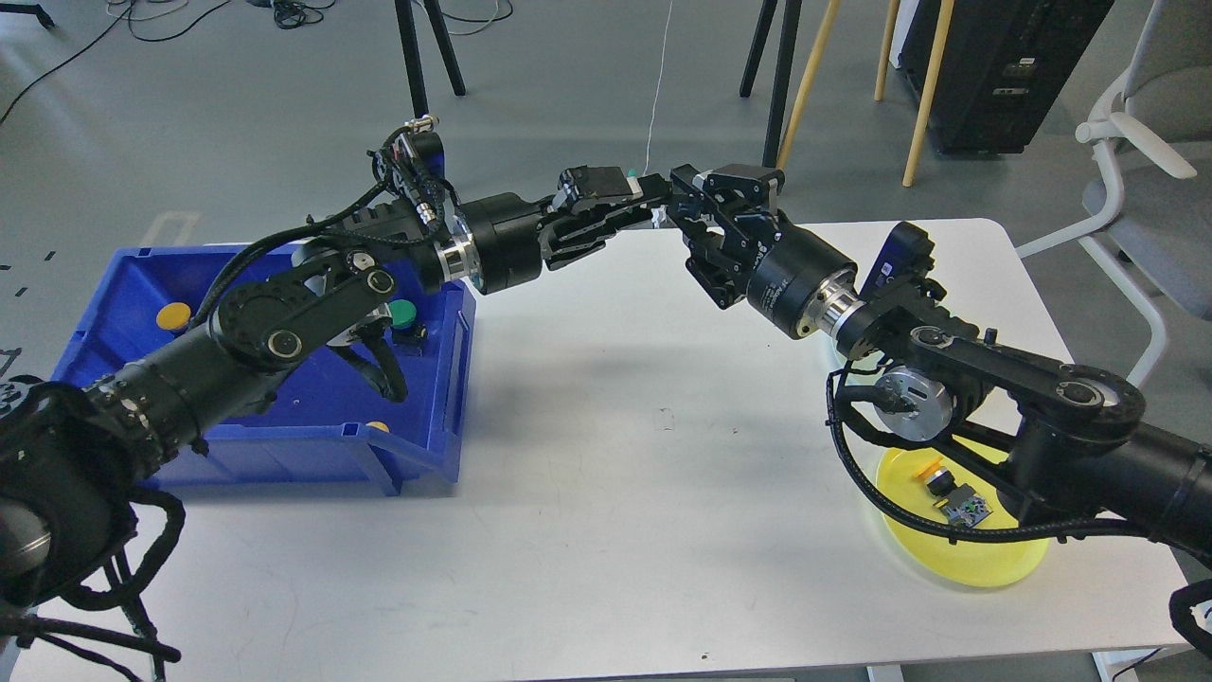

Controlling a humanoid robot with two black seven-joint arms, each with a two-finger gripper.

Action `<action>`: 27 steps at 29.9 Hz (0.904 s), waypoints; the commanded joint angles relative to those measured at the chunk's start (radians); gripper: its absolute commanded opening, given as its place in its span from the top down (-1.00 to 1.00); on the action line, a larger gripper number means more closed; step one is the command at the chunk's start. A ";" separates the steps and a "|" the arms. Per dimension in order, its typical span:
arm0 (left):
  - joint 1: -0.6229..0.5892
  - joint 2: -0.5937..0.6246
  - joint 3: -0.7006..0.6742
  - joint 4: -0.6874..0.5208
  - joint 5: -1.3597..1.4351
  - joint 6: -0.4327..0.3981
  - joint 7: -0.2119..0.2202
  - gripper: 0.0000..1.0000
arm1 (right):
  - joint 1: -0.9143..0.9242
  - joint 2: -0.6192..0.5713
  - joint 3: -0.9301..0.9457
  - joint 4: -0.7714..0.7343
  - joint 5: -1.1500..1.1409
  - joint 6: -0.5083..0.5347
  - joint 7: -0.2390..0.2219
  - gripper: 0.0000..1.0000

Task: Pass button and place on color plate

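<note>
Two black grippers meet in the air above the far middle of the white table [606, 455], and the step in hand looks like the hand-over itself. In the head view, the left gripper [636, 194] reaches in from over the blue plastic bin [284, 445] and pinches a small push button with a teal-green cap [632, 180]; only a sliver of the cap shows between the fingers. The right gripper [684, 210] comes up to it from the other side, its fingers right at the button, but whether they are spread or already pressed on it I cannot tell, because the dark parts overlap.

To do this step well, I judge the right gripper should close on the free end of the body, clear of the left fingers, and the left should let go only once that hold is firm.

The button seems to lie roughly level, its long axis along the line between the two wrists; which end faces which arm is too small to read.

Near the right front, the round translucent yellow plate [975, 559] already carries a yellow-capped button [937, 478]; more buttons lie in the bin.
</note>
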 commanded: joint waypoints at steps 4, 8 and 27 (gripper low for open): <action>0.022 -0.001 -0.027 0.003 -0.060 0.000 0.000 -0.63 | -0.008 -0.009 0.001 -0.001 0.000 -0.011 -0.001 0.95; 0.022 -0.001 -0.027 0.005 -0.064 0.000 0.000 -0.64 | -0.018 -0.012 0.011 -0.002 0.000 -0.028 -0.001 0.97; 0.023 -0.011 -0.028 0.026 -0.082 0.000 0.000 -0.64 | -0.219 0.041 0.226 -0.422 0.290 -0.406 -0.229 1.00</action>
